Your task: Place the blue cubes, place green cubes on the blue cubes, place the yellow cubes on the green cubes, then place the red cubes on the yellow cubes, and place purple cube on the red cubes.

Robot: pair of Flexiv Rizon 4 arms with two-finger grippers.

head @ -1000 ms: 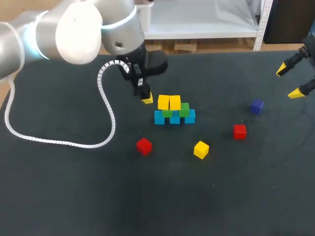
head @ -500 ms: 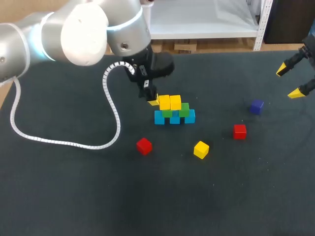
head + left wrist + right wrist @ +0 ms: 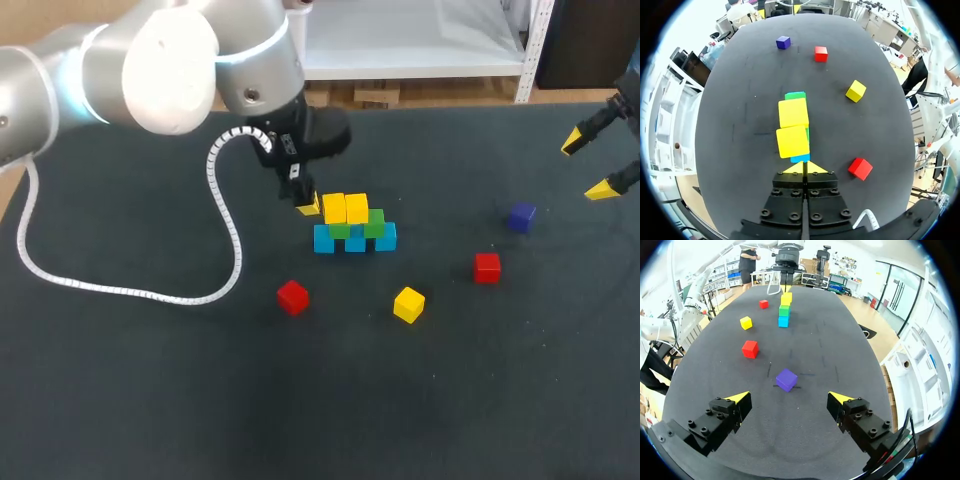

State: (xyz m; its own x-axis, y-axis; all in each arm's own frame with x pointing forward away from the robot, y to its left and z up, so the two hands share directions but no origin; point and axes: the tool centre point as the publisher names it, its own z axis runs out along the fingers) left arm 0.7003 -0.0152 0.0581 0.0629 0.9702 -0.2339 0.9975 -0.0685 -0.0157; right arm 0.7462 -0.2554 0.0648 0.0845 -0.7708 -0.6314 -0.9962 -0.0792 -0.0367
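Observation:
A stack stands mid-table: three blue cubes (image 3: 355, 241) in a row, two green cubes (image 3: 360, 226) on them, two yellow cubes (image 3: 346, 208) on top. My left gripper (image 3: 308, 206) is shut and empty, its tips right against the left yellow cube's side. In the left wrist view the shut tips (image 3: 804, 168) sit just in front of the near yellow cube (image 3: 792, 141). Loose cubes: red (image 3: 292, 297), yellow (image 3: 408, 304), red (image 3: 487, 267), purple (image 3: 520, 216). My right gripper (image 3: 592, 165) hangs open at the far right, with the purple cube (image 3: 786, 379) ahead of its fingers.
A white coiled cable (image 3: 120, 285) from my left arm loops over the table's left half. The loose cubes lie in front of and right of the stack. The table's far edge (image 3: 450, 107) runs well behind the stack.
My left gripper moved right, from a gap beside the stack up to the left yellow cube, then held there. The right arm and the loose cubes stayed put.

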